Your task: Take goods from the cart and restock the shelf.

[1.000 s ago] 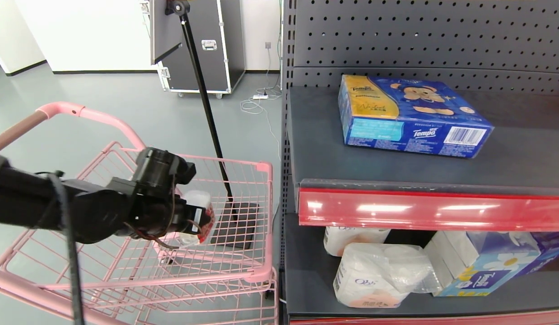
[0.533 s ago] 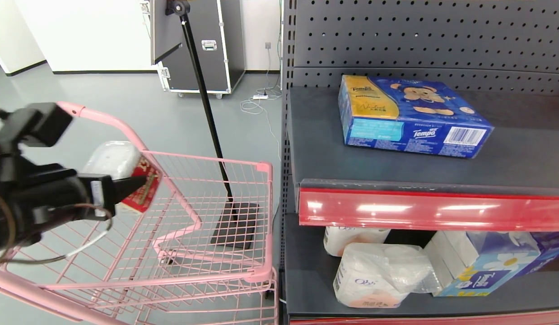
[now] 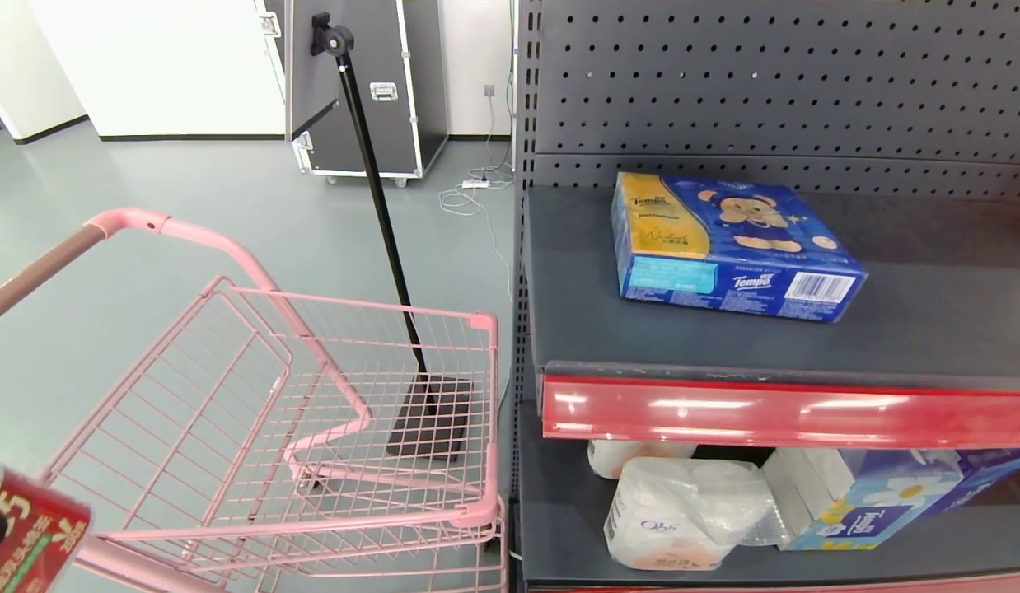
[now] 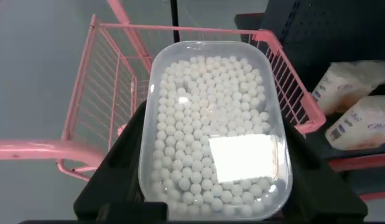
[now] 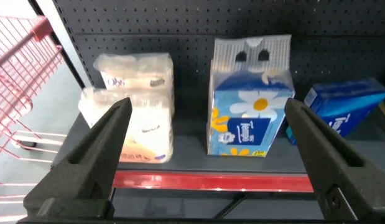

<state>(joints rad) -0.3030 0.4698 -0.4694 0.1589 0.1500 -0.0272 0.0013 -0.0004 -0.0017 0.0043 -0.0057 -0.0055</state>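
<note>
Tub of white beads (image 4: pixel 211 112): clamped in left claw (image 4: pixel 211 168), raised beside the near rim of the pink cart (image 3: pixel 469 321); right claw (image 5: pixel 208 106) spread wide, empty, right of the cart, facing shelved tissue packs (image 5: pixel 248 118).

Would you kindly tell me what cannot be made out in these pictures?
- Head view: the container is cut off by the bottom-left corner; only red label shows.
- Left wrist view: where the left gripper presses the container is hidden by the container's own walls.
- Head view: the lower-shelf tissue packs have tops hidden by the red shelf strip.
- Right wrist view: the blue box is partly behind a finger of the right gripper.
</note>
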